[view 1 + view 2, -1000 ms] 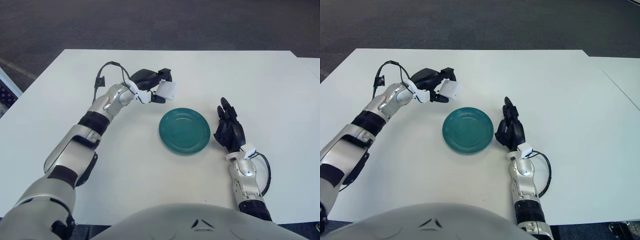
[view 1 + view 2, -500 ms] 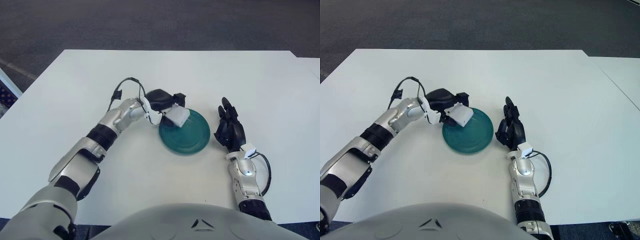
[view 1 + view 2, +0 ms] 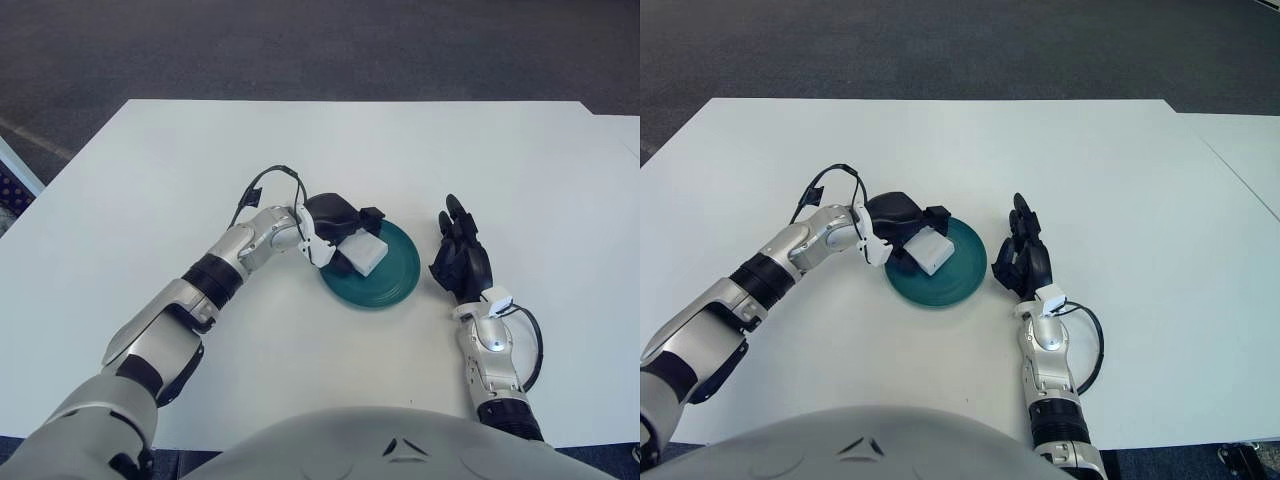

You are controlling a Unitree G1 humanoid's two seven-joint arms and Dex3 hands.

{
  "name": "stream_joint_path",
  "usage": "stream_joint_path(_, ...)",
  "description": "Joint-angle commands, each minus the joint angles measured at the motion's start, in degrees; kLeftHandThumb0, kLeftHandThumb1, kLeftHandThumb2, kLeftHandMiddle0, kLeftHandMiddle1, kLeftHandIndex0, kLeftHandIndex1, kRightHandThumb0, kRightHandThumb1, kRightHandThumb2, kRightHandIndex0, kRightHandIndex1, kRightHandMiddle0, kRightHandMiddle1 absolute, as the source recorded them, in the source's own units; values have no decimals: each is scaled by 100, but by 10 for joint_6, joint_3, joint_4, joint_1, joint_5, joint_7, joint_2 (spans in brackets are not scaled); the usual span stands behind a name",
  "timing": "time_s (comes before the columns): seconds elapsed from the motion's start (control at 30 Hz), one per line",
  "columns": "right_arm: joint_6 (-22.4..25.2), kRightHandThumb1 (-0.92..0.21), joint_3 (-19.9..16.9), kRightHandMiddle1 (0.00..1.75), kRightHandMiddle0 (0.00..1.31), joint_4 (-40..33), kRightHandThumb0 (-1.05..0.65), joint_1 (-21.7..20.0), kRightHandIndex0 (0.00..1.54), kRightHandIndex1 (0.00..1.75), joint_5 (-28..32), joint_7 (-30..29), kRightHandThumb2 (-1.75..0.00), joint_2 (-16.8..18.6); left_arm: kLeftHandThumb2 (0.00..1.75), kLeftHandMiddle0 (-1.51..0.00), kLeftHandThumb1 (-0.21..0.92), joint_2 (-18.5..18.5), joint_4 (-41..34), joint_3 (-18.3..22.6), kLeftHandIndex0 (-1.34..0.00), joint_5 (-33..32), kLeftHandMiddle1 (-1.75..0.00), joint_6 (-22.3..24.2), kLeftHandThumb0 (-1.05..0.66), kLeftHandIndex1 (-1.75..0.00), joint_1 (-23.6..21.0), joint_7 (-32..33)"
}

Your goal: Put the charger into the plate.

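I see my left robot hand [image 3: 345, 228] near the middle of the frame, its dark fingers curled around the white charger [image 3: 366, 254] and pinching it from the left. The charger sits over the left part of the green plate [image 3: 395, 281], low against the dish, though I cannot tell whether it touches the plate's surface. The left arm reaches in from the lower left of the frame, with a black cable looping above the wrist.

My right robot hand [image 3: 459, 258] shows just to the right of the plate, fingers extended and close together, pointing toward the top of the frame and holding nothing. A small gap separates it from the plate's right rim.

The white tabletop [image 3: 330, 140] spreads wide around both hands. Its far edge runs across the upper part of the frame, well apart from the plate, and its left edge slants down toward the lower left.
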Motion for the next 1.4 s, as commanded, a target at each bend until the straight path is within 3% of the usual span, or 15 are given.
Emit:
stream_joint_path(0.0, 5, -92, 3, 17, 0, 59, -89, 35, 4, 0, -14, -7, -102, 9, 81, -113, 83, -1, 5, -10, -91, 18, -175, -12, -47, -175, 0, 12)
stream_joint_path(0.87, 7, -92, 11, 17, 0, 62, -87, 35, 4, 0, -16, -23, -103, 16, 75, -118, 86, -14, 45, -25, -94, 36, -175, -24, -47, -175, -14, 3)
stream_joint_path(1.03, 7, -92, 10, 18, 0, 64, -85, 34, 4, 0, -16, -23, -103, 16, 67, -118, 90, -20, 52, -23, -85, 34, -175, -26, -56, -175, -14, 11)
stream_joint_path(1.1, 6, -92, 10, 18, 0, 66, -83, 33, 4, 0, -15, -23, -103, 16, 63, -116, 91, -21, 47, -20, -64, 34, -175, -20, -67, -175, -11, 12)
stream_joint_path(1.13, 5, -92, 10, 18, 0, 67, -83, 33, 4, 0, -16, -22, -103, 15, 63, -115, 91, -22, 44, -19, -60, 33, -175, -16, -69, -175, -9, 10)
stream_joint_path(1.2, 4, -92, 11, 19, 0, 69, -82, 32, 4, 0, -17, -23, -103, 15, 62, -109, 92, -21, 39, -18, -46, 34, -175, -7, -74, -174, -7, 5)
stream_joint_path(1.23, 4, -92, 11, 19, 0, 70, -81, 31, 4, 0, -18, -23, -103, 15, 64, -81, 92, -20, 36, -18, -33, 35, -175, -3, -84, -168, -7, 2)
stream_joint_path(1.27, 5, -92, 11, 19, 0, 70, -81, 31, 4, 0, -19, -24, -103, 15, 65, -62, 92, -19, 34, -18, -25, 36, -175, 0, -90, -164, -7, 1)
stream_joint_path(1.3, 5, -92, 12, 19, 0, 70, -81, 31, 4, 0, -19, -24, -103, 15, 67, -46, 92, -19, 33, -19, -17, 37, -168, 2, -94, -159, -6, -1)
stream_joint_path(1.33, 6, -92, 12, 18, 0, 68, -80, 31, 4, 0, -18, -24, -103, 16, 67, -41, 92, -20, 42, -21, -15, 39, -166, -2, -96, -157, -13, 4)
stream_joint_path(1.37, 6, -92, 12, 18, 0, 68, -80, 32, 4, 0, -17, -23, -103, 16, 69, -29, 92, -20, 49, -22, -9, 40, -149, -4, -99, -146, -18, 8)
